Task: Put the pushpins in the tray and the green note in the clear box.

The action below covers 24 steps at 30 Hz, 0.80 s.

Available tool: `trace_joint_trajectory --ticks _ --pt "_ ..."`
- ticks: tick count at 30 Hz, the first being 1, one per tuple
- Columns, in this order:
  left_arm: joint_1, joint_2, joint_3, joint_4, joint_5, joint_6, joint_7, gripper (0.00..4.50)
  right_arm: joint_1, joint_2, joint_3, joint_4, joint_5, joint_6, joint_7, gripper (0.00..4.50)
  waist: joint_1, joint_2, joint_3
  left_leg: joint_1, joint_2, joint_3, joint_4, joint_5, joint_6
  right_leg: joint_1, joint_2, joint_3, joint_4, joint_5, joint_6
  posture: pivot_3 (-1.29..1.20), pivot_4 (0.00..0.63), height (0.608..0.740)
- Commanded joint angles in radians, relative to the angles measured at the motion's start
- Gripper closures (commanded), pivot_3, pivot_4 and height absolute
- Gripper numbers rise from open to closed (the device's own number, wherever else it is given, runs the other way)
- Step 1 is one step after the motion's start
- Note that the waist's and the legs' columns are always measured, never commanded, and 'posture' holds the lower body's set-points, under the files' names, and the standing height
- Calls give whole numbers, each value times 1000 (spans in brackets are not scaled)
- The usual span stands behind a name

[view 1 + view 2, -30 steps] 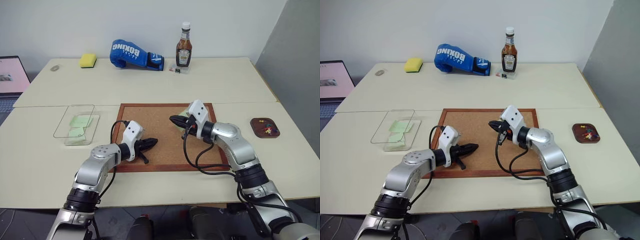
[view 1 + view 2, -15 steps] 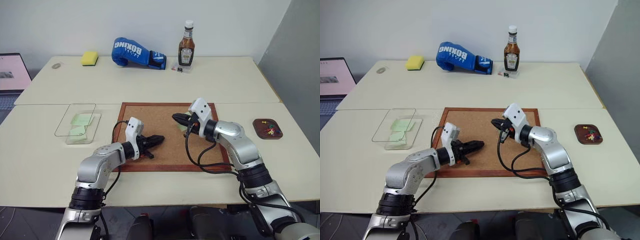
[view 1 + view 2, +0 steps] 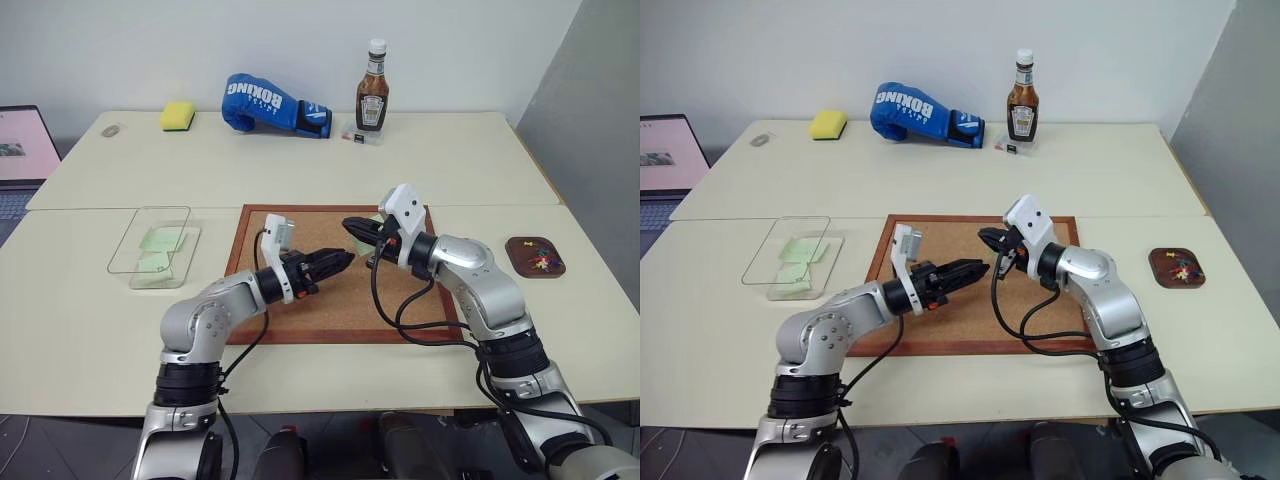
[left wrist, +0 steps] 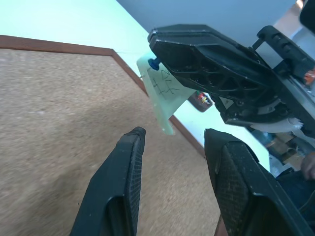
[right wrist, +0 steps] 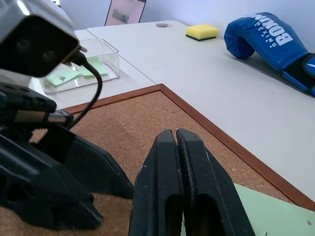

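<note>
My right gripper (image 3: 350,225) is shut on a blue-headed pushpin (image 4: 154,63) above the corkboard (image 3: 330,295). The green note (image 4: 165,91) hangs from that pin under the fingertips, and a corner of it shows in the right wrist view (image 5: 256,206). My left gripper (image 3: 341,262) hovers level over the board, open, its tips just short of the note and touching nothing. The dark brown tray (image 3: 515,250) at the right holds several coloured pushpins (image 3: 540,262). The clear box (image 3: 125,245) at the left holds other green notes (image 3: 160,240).
At the back of the table are a blue boxing glove (image 3: 272,105), a sauce bottle (image 3: 370,88) and a yellow sponge (image 3: 177,117). A laptop (image 3: 22,145) stands at the far left edge. The right arm's cable loops over the board's right side.
My left gripper has opened, risen and swung right towards the right gripper. The right gripper has lifted slightly with the pin and the note.
</note>
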Motion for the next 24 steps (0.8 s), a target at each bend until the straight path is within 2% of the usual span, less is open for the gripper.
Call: trace_joint_trajectory --ticks 1,15,19,20,23,24 --pt "-28 -27 -3 2 -12 -29 12 2444 -11 6 -13 -72 28 21 -9 4500 0 0 0 0 0 0 0 0 0 0 0 0 0 0 0 0 150 740" --pt "-82 -95 7 69 -18 -83 39 2444 4 15 1 -129 50 73 -29 4500 6 0 0 -1 0 0 0 0 0 0 0 0 0 0 0 0 150 740" --pt "-80 -98 10 66 -27 -80 39 2972 5 14 0 -130 51 75 -33 4500 6 0 0 -1 0 0 0 0 0 -1 0 0 0 0 0 0 150 740" --pt "-80 -97 11 66 -29 -79 39 3275 5 13 0 -129 51 75 -33 4500 6 0 0 -1 0 0 0 0 0 -1 0 0 0 0 0 0 150 740" --pt "-82 -92 13 71 -29 -80 38 3702 6 11 -1 -128 52 73 -33 4500 6 0 0 -1 0 0 0 0 0 -1 0 0 0 0 0 0 150 740" --pt "-84 -90 14 73 -29 -80 39 4008 7 11 -2 -127 52 73 -33 4500 7 0 0 -1 0 0 0 0 0 -1 0 0 0 0 0 0 150 740"
